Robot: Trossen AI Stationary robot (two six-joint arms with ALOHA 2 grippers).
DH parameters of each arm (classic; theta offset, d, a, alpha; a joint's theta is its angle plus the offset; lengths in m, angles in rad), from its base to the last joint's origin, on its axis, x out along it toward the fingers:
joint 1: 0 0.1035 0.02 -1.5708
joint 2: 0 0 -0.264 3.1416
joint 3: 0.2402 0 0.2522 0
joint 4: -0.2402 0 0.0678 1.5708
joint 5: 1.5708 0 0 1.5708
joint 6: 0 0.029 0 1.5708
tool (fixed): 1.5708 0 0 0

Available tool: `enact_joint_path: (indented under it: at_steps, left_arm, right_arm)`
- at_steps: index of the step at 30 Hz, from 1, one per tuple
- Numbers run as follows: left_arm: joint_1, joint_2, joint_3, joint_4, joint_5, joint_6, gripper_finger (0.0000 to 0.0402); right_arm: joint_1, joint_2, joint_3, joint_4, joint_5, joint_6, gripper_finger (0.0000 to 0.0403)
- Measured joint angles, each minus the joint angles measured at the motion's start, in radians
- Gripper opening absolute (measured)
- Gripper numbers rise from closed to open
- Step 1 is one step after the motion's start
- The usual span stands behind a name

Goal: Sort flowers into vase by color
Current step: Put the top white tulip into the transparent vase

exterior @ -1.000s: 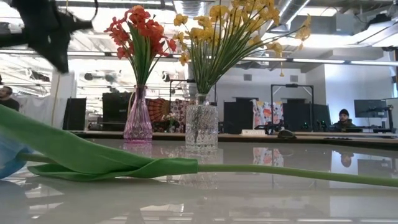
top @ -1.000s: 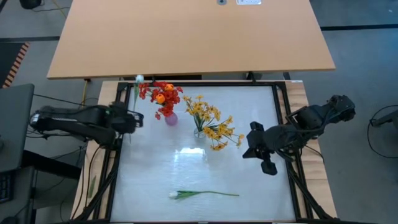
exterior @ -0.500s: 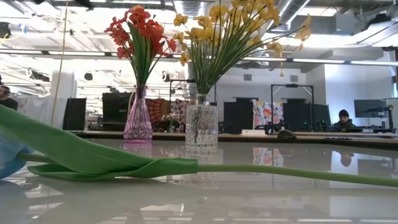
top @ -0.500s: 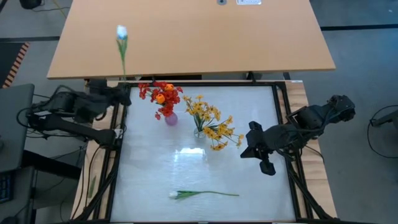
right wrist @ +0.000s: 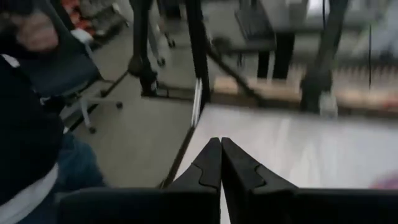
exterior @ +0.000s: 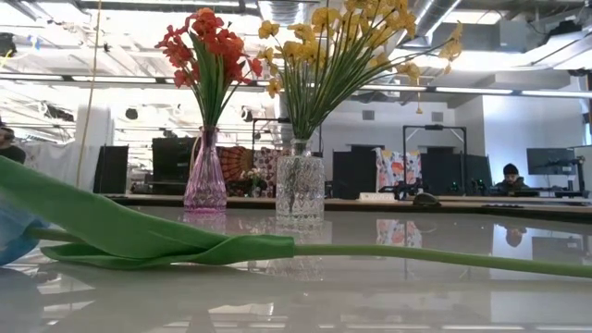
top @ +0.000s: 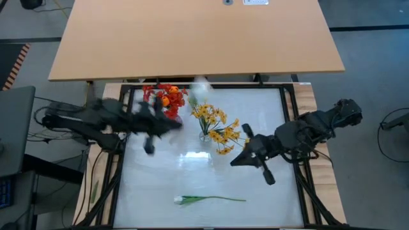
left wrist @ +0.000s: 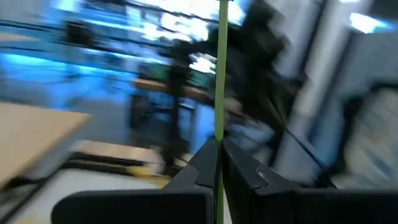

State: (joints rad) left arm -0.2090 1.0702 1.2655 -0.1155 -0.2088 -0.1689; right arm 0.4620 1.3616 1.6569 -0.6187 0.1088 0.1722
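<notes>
Worktop [top: 192, 172]: red vase [exterior: 205, 176] and yellow vase [exterior: 301, 185] filled. Your left end effector [left wrist: 219, 163] pinches green stem [left wrist: 220, 74] beside them. Right end effector [right wrist: 220, 163] closed, empty. White tulip [top: 208, 199] lies near front. Next: you need third spot.

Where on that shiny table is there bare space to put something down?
The middle strip between the yellow flowers and the white tulip lying near the front edge is bare, as is the back right corner. It is crowded around the pink vase, where the left gripper holds a stem.
</notes>
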Motion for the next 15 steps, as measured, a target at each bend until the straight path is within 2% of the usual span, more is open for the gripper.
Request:
enact_joint_path:
  at_steps: [4,9,15]
  left_arm:
    - [-0.022,0.117,-0.002,0.086,0.129,0.051,0.0000]
    - [-0.027,0.185,-0.002,0.146,0.185,0.087,0.0000]
    - [-0.027,0.193,-0.001,0.158,0.186,0.086,0.0000]
  right_arm:
    - [-0.029,0.041,0.000,0.154,0.056,-0.096,0.0043]
    - [-0.078,0.063,0.000,0.183,0.055,-0.150,0.0070]
    - [-0.125,0.073,0.000,0.230,0.112,-0.169,0.0151]
